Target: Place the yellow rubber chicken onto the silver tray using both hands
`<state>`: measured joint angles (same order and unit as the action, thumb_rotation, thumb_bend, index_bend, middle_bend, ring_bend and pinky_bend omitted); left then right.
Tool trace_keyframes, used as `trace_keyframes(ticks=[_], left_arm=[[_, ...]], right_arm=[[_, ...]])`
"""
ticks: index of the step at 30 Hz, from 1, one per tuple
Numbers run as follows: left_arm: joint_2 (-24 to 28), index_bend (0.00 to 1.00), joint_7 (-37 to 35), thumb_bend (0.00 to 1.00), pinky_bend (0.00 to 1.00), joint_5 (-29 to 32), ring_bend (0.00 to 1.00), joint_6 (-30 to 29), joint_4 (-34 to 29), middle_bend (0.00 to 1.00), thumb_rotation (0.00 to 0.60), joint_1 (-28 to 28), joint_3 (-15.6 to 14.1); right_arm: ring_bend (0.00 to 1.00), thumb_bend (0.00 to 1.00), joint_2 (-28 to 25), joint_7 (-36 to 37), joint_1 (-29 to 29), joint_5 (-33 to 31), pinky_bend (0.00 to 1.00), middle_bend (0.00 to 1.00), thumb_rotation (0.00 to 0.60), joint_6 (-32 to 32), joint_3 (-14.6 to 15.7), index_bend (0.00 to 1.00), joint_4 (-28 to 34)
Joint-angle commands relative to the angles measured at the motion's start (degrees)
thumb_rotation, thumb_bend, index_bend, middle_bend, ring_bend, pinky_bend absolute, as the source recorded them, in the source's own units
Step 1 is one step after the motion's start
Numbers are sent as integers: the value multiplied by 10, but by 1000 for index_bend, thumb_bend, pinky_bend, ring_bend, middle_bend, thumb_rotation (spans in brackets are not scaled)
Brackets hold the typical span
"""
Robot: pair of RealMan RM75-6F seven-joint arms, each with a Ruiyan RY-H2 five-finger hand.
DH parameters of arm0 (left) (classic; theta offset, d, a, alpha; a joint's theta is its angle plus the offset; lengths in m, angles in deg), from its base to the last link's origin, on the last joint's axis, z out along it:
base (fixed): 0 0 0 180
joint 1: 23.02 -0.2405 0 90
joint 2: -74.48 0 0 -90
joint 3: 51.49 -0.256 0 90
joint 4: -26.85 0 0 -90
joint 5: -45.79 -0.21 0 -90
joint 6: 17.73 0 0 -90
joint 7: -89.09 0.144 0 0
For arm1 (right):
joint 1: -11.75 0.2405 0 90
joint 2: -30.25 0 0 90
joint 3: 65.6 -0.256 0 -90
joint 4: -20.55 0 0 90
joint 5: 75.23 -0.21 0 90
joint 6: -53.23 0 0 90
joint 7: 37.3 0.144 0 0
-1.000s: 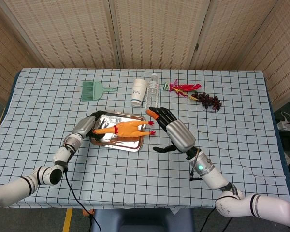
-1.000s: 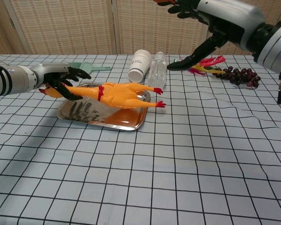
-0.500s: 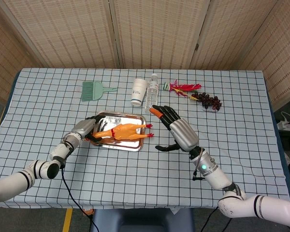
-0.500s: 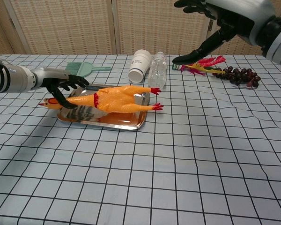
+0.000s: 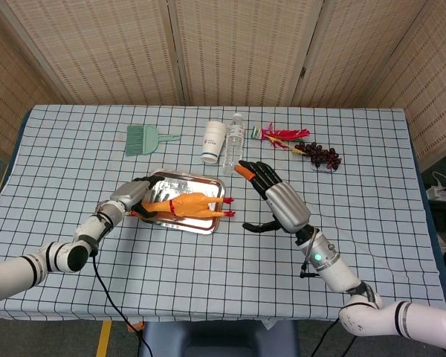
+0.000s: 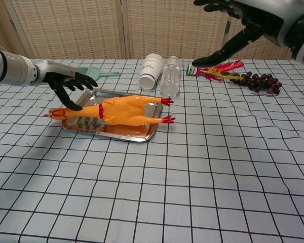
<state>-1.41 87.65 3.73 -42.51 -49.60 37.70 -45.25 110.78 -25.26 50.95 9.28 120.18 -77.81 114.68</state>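
The yellow rubber chicken [image 5: 184, 206] [image 6: 119, 110] lies lengthwise on the silver tray [image 5: 201, 182] [image 6: 147, 133], head at the left rim, red feet past the right rim. My left hand [image 5: 137, 195] [image 6: 67, 83] hovers just above the chicken's head with fingers spread, holding nothing. Raised over the table to the right of the tray, my right hand [image 5: 276, 202] [image 6: 232, 28] is open and clear of the chicken, fingers apart.
Behind the tray stand a white paper cup [image 5: 214, 142] [image 6: 151, 71] and a clear water bottle [image 5: 235, 140] [image 6: 170, 76]. A green brush [image 5: 143, 139] lies at the back left. A red and yellow feather toy [image 5: 281, 137] and dark grapes [image 5: 324, 156] [image 6: 258, 82] sit at the back right.
The chicken still lies on the tray. My left hand let go of its head end and lifted off. My right hand drew slightly back to the right.
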Motion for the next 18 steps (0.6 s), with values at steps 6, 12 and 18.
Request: trace_keyframes(ticks=[6, 12, 18], left_arm=[[118, 0, -26, 344, 4, -186, 0, -189, -199, 0, 600, -105, 25], [116, 0, -22, 362, 3, -348, 0, -380, -178, 0, 600, -237, -43], [57, 0, 18, 370, 0, -388, 0, -493, -88, 0, 600, -315, -75]], right_arm=[[0, 53, -37, -86, -35, 6, 0, 0, 600, 16, 37, 0, 30], [0, 52, -88, -325, -107, -68, 0, 0, 600, 32, 109, 0, 84], [0, 52, -70, -430, -163, -87, 0, 0, 600, 104, 136, 0, 80]])
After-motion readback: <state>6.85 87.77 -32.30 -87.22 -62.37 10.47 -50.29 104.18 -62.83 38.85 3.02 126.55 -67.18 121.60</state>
